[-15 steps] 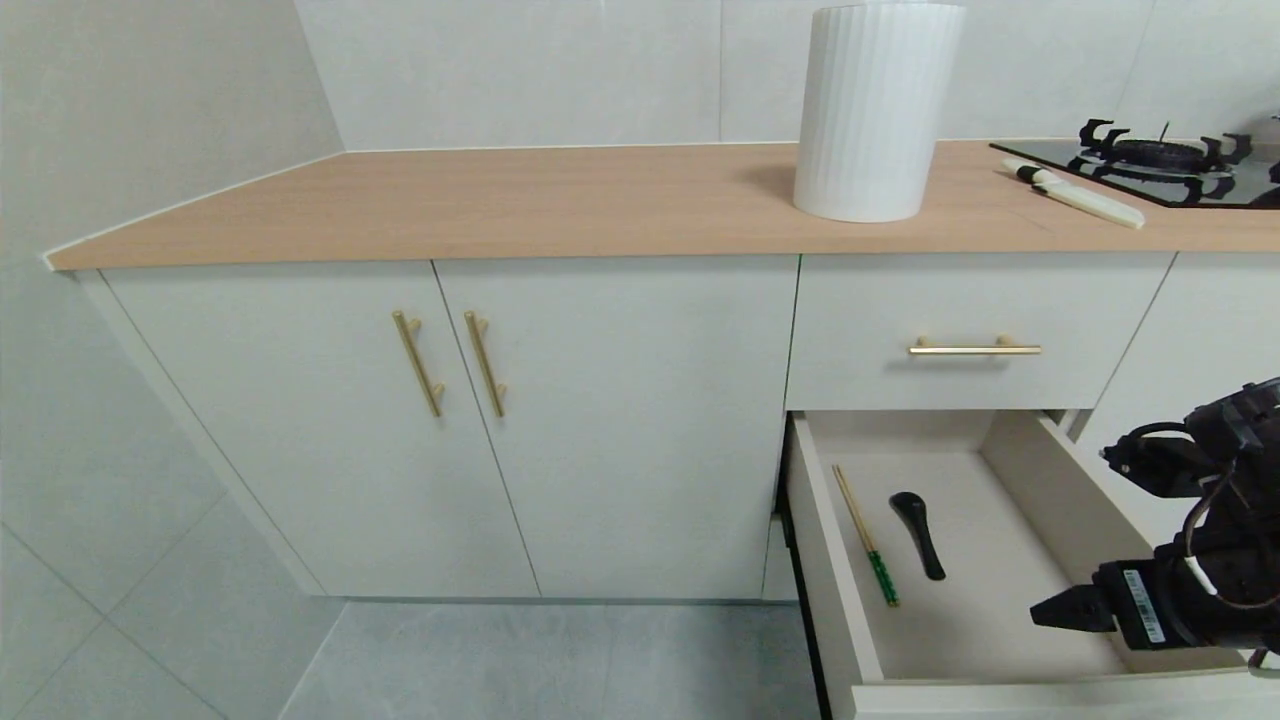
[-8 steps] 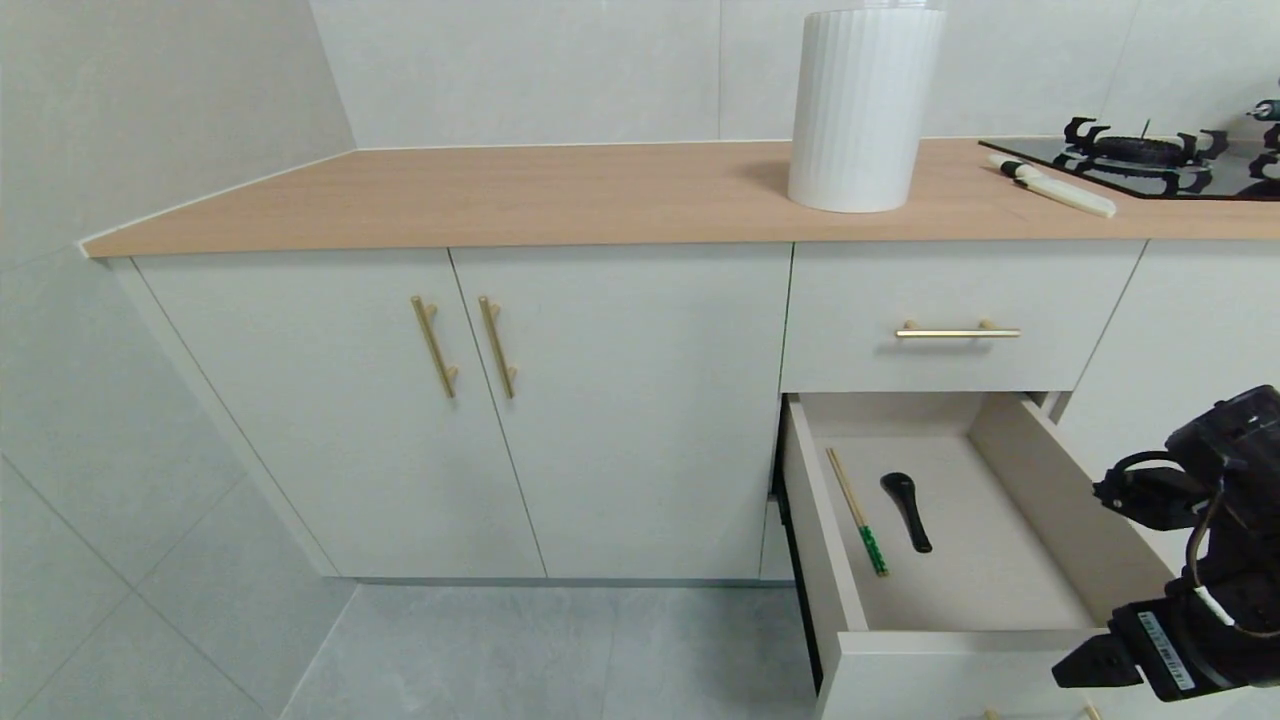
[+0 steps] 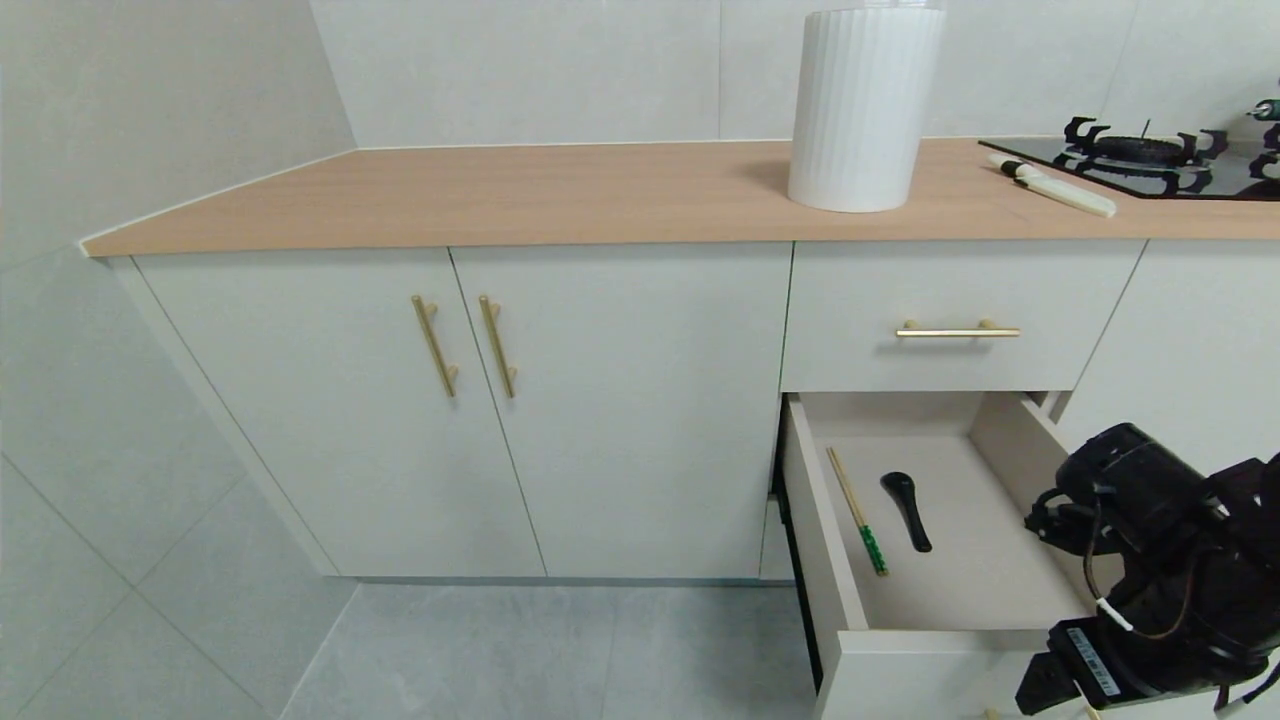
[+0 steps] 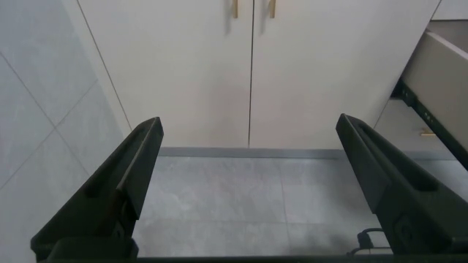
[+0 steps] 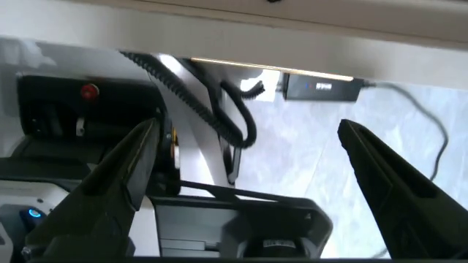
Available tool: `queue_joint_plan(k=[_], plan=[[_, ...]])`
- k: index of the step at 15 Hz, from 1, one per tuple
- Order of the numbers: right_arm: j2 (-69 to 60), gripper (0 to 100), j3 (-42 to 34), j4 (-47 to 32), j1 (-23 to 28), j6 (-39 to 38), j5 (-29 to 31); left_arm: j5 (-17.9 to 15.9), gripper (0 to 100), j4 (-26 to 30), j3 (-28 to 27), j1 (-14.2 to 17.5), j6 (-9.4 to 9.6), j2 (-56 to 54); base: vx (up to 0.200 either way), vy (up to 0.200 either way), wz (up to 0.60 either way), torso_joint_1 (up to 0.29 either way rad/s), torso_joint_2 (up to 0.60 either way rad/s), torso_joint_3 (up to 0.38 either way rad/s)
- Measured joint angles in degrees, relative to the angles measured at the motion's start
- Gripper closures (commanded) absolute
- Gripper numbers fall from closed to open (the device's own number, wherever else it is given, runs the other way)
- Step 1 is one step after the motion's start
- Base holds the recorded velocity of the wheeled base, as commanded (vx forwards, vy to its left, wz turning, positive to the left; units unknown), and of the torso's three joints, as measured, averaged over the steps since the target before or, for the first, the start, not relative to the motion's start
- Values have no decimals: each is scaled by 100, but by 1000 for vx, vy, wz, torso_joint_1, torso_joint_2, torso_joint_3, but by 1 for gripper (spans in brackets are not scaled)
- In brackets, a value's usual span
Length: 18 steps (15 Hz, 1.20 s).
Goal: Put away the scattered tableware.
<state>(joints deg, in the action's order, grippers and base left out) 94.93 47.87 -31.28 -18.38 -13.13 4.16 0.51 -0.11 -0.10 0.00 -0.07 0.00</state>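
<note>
Chopsticks [image 3: 857,510] and spoon [image 3: 906,511] lie in the drawer [image 3: 1012,440], head view; wrist views: left hand [image 4: 248,128] and right hand [image 5: 248,131] gape empty.

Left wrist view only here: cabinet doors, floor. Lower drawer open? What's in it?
Observer: Open. The lower drawer holds chopsticks and a black spoon, lying side by side, not touching.
Operator: Anything on the counter?
Observer: A white utensil lies on the countertop beside the stove.
Operator: Right gripper?
Observer: The right gripper is open and empty, low by the drawer's front.
</note>
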Motion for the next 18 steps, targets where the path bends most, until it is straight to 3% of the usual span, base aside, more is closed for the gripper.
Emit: queue_joint_plan(k=[12, 18], plan=[[457, 0, -6, 1451, 174, -204, 666, 2, 0, 0, 0, 0, 0, 0, 0, 0, 0, 0, 0, 0], [1073, 0, 896, 1716, 518, -15, 679, 2, 0, 0, 0, 0, 0, 0, 0, 0, 0, 0, 0, 0]])
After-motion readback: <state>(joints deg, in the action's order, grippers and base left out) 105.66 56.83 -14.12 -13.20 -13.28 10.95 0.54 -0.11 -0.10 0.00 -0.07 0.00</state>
